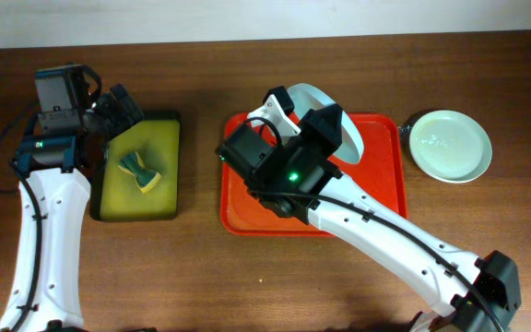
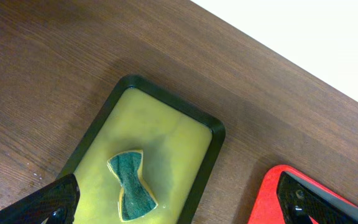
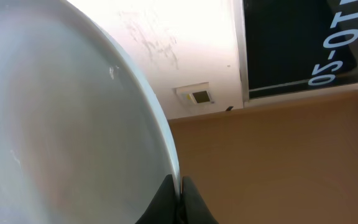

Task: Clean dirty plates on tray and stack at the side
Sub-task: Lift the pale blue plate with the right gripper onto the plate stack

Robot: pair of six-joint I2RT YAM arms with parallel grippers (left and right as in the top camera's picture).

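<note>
R hand (image 3: 179,200) is clamped tight on the rim of a pale plate (image 3: 61,124). The plate is held up on edge, tilted, over the far half of the red tray (image 1: 242,210). R arm runs diagonally across the red tray from its near-right corner and covers most of the floor in the overhead view, so can't tell what else lies under it.

Mint plate (image 1: 450,146) sits flat on the surface (image 1: 247,286), just beside the red tray's far-right corner and outside the rim.

Left of the red tray, w/ a strip of bare surface between, is a green tray (image 1: 164,198) w/ a dark rim. A sponge (image 1: 139,172), yellow w/ a green face, lies about mid-tray.

L hand (image 1: 116,109) hangs over the green tray's far-left corner, on the side away from the red tray. Its fingers (image 2: 48,202) are spread wide apart w/ nothing in them, and the sponge shows between them in the wrist view.
</note>
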